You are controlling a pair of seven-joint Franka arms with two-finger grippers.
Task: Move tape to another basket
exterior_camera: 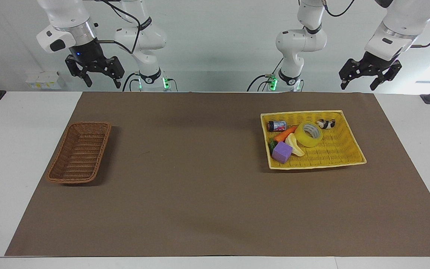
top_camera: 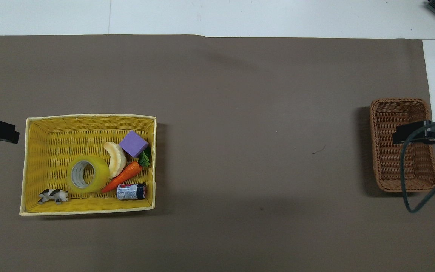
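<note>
The tape (exterior_camera: 308, 133) lies flat, core hole up, in the yellow tray (exterior_camera: 349, 157) at the left arm's end of the table, with a toy cow (exterior_camera: 326, 123) just beside it nearer to the robots and a banana piece (exterior_camera: 294, 144) touching or almost touching it on the farther side; a carrot (exterior_camera: 285, 133), a purple block (exterior_camera: 282, 152) and a small can (exterior_camera: 277, 125) crowd the same end of the tray. The brown basket (exterior_camera: 80, 152) sits empty, well apart, at the right arm's end. The left gripper (exterior_camera: 370, 76) hangs high above the table edge close to the tray, its fingers spread and holding nothing; the right gripper (exterior_camera: 94, 73) waits high above the edge near the brown basket, also spread and empty. The roll looks light and stiff — a rigid ring that should not give under a squeeze — but its outer film is probably smooth and a little slick. The safest hold is likely across the wall, one finger down inside the grey core and one outside, on the side away from the banana piece — there the tray floor is bare. A grip across the whole roll would probably need the widest spread and could slip.
</note>
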